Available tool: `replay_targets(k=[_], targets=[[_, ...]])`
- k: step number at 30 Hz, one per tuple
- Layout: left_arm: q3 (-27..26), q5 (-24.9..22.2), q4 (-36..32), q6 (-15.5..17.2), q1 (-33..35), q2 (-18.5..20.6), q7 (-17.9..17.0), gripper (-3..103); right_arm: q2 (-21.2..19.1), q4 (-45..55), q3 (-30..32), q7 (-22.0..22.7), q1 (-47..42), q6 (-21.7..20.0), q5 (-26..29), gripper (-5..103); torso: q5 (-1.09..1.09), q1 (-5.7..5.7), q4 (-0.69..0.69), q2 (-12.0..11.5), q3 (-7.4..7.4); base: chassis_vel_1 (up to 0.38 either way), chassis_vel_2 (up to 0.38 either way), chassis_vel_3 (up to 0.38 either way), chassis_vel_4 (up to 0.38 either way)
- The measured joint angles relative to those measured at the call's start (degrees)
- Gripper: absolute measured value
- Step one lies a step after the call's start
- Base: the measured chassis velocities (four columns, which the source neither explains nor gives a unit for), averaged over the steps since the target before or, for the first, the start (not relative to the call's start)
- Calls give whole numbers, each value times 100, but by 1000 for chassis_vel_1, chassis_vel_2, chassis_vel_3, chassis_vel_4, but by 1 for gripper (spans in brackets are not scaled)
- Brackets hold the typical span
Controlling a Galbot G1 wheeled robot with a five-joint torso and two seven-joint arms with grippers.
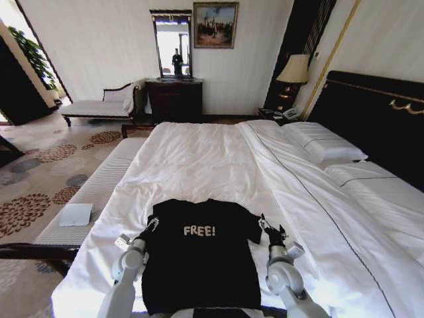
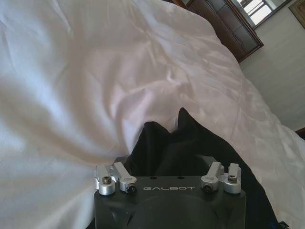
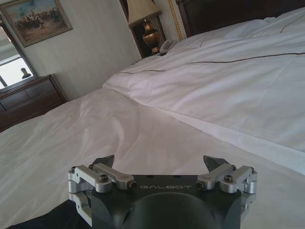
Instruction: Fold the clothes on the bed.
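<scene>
Black T-shirt [image 1: 199, 255] lies flat on the white bed [image 1: 218, 159]. Left gripper [image 1: 151, 226] pinches its left sleeve. Right gripper [image 1: 273, 229], fingers spread, sits just beside its right sleeve.

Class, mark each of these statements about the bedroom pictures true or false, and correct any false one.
1. The black T-shirt lies spread flat on the bed. True.
2. Its lettering reads "SALE!". False: it reads "FREE!".
3. The right gripper has its fingers spread over white bedding. True.
4. The left gripper is at the pillows. False: it is at the shirt's left sleeve.
5. A lamp stands beside the headboard. True.
</scene>
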Motion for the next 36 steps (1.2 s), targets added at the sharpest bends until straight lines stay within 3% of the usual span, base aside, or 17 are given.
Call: replay_targets(k=[1,2,7,9,13,16,19,24,28,31,33,34,35,36], targets=[[-8,11,8,-10,-5,-11,2,68,-9,-9,5,0,-3,0,-2,100,0,0,0,0,0,0,0,0,0],[-8,11,8,-10,-5,-11,2,68,-9,-9,5,0,-3,0,-2,100,0,0,0,0,0,0,0,0,0],[-102,9,-23,-35,-1,1,-2,47,-20,-20,23,-6,-29,9,-18,100,0,0,0,0,0,0,0,0,0],[-113,8,-34,-37,7,11,-2,47,-18,-24,25,-6,-31,11,-24,100,0,0,0,0,0,0,0,0,0],[-181,-5,-82,-46,73,76,-4,25,19,-51,21,-9,-53,30,-105,100,0,0,0,0,0,0,0,0,0],[-190,-6,-71,-50,92,94,-4,20,35,-51,12,-9,-60,32,-134,100,0,0,0,0,0,0,0,0,0],[-188,-5,-43,-55,104,95,-1,4,45,-42,8,-9,-67,33,-161,100,0,0,0,0,0,0,0,0,0],[-195,-3,-66,-57,131,90,18,-3,45,3,7,-5,-92,32,-179,100,0,0,0,0,0,0,0,0,0],[-248,-16,-112,-58,183,115,41,7,46,23,10,-2,-109,33,-186,100,0,0,0,0,0,0,0,0,0],[-298,-52,-147,-67,247,150,86,23,47,25,13,0,-118,32,-194,100,0,0,0,0,0,0,0,0,0],[-309,-58,-153,-73,272,165,105,23,48,25,13,1,-119,32,-196,100,0,0,0,0,0,0,0,0,0],[-319,-58,-155,-80,299,182,124,33,51,25,10,2,-118,33,-199,100,0,0,1,0,0,0,0,0,0],[-323,-60,-156,-83,304,187,130,33,52,25,6,3,-116,33,-201,100,0,0,1,0,0,0,0,0,0],[-323,-65,-156,-84,302,189,131,44,56,26,-1,5,-107,32,-202,100,0,0,0,0,0,0,0,0,0]])
